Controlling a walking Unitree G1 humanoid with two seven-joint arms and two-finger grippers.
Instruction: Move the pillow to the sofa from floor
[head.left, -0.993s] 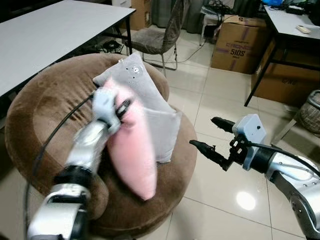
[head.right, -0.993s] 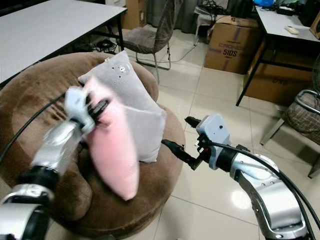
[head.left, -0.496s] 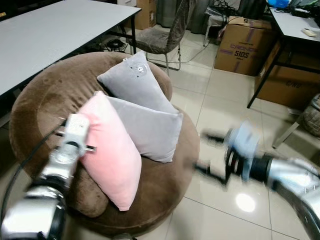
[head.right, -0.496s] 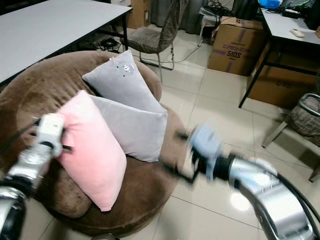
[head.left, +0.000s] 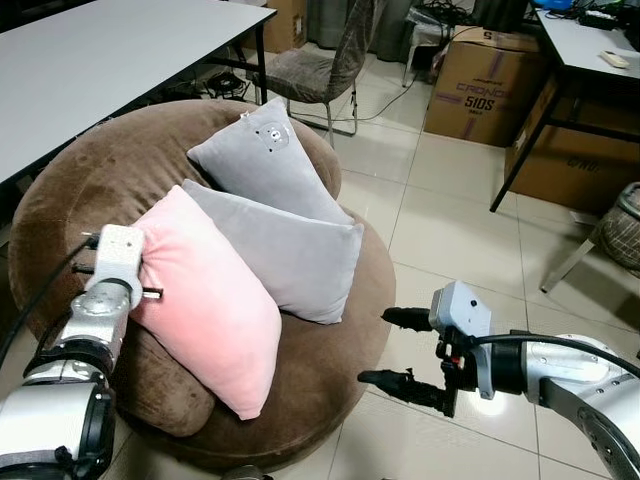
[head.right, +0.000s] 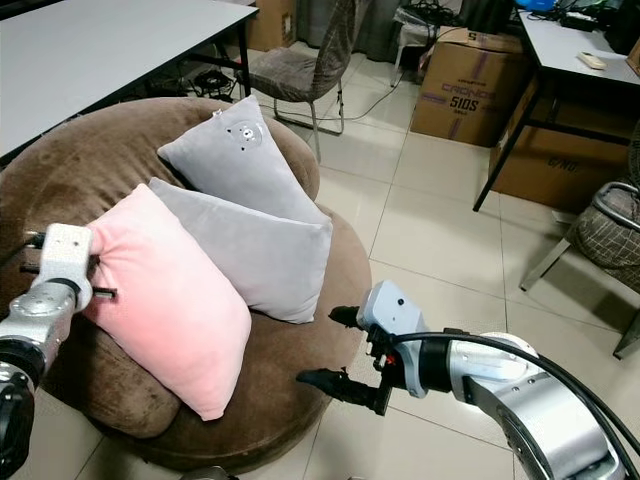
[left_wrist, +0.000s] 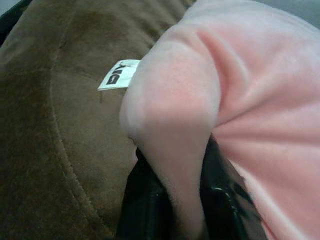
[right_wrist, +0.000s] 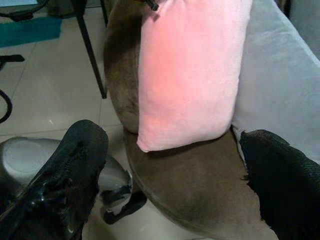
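Our left gripper (left_wrist: 172, 200) has its fingers (left_wrist: 145, 200) pinching a corner of the pink pillow (head.left: 205, 300), which lies on the round brown sofa (head.left: 330, 390) at about 9 o'clock, leaning on two grey pillows (head.left: 285, 250). Our right gripper (head.left: 395, 348) hovers over the tiled floor (head.left: 450, 230) at 4 o'clock, just beside the sofa's edge, fingers spread wide apart and empty.
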